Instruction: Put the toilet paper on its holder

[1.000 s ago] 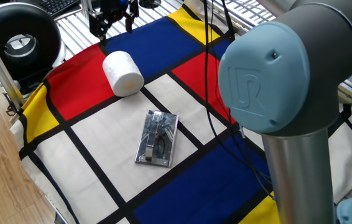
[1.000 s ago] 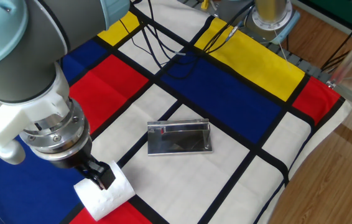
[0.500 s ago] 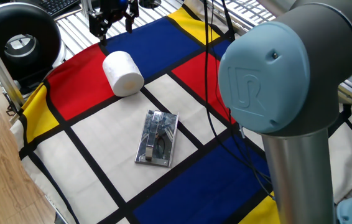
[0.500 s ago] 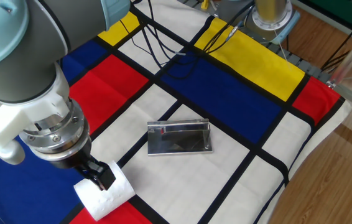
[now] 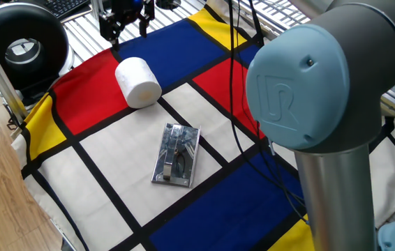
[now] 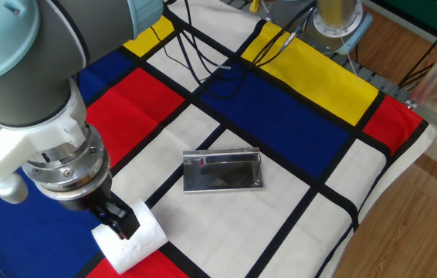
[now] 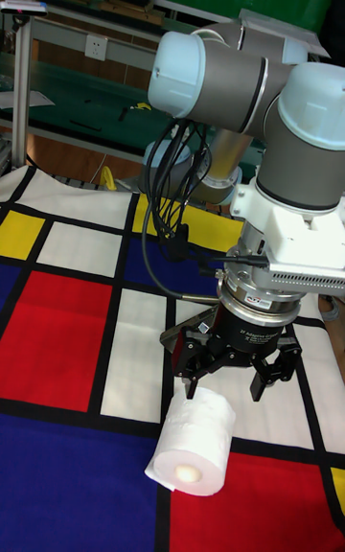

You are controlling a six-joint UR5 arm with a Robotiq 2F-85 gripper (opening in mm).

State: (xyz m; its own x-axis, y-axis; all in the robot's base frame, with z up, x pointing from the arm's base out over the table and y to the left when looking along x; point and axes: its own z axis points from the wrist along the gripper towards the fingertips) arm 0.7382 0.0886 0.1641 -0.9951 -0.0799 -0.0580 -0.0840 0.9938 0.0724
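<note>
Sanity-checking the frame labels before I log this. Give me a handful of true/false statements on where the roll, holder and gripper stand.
1. The toilet paper lies on its side on the cloth. True.
2. The toilet paper is already on the holder. False: the two lie apart, with cloth between them.
3. The gripper is open above the roll. True: its fingers spread wide, holding nothing.
4. The holder stands upright on its edge. False: its plate lies flat on a white panel.
5. Black cables run across the cloth. True.
</note>
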